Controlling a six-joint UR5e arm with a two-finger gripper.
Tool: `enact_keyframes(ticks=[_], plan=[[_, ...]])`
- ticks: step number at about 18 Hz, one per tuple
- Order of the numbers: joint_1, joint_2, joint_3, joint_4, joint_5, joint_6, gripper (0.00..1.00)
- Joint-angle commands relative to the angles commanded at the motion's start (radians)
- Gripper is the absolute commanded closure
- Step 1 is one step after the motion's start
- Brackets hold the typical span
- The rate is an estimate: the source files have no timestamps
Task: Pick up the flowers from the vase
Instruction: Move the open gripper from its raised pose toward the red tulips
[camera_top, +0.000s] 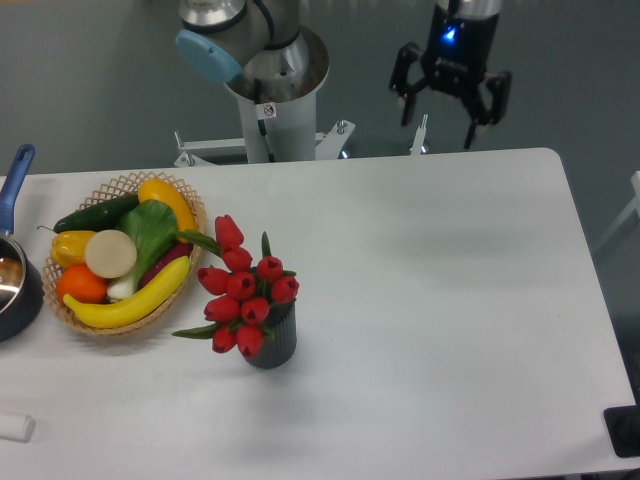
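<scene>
One bunch of red flowers (243, 290) upright in dark ribbed vase (275, 343), left-centre of bench (440, 300); end effector (446, 115) beyond far edge, fingers wide, empty

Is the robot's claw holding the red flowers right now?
No, the open gripper hangs empty above the table's far edge while the flowers stand in the vase.

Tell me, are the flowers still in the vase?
Yes, in. The flowers stick out of the upright vase, buds bunched above its mouth. The gripper is far off at the table's back edge, fingers spread, holding nothing.
</scene>
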Motion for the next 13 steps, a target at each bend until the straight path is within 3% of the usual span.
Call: enact_keyframes(ticks=[6, 13], plan=[[-0.012, 0.002, -0.055, 0.003, -0.244, -0.002, 0.0], [-0.109, -0.052, -0.081, 0.173, -0.275, -0.011, 0.0]])
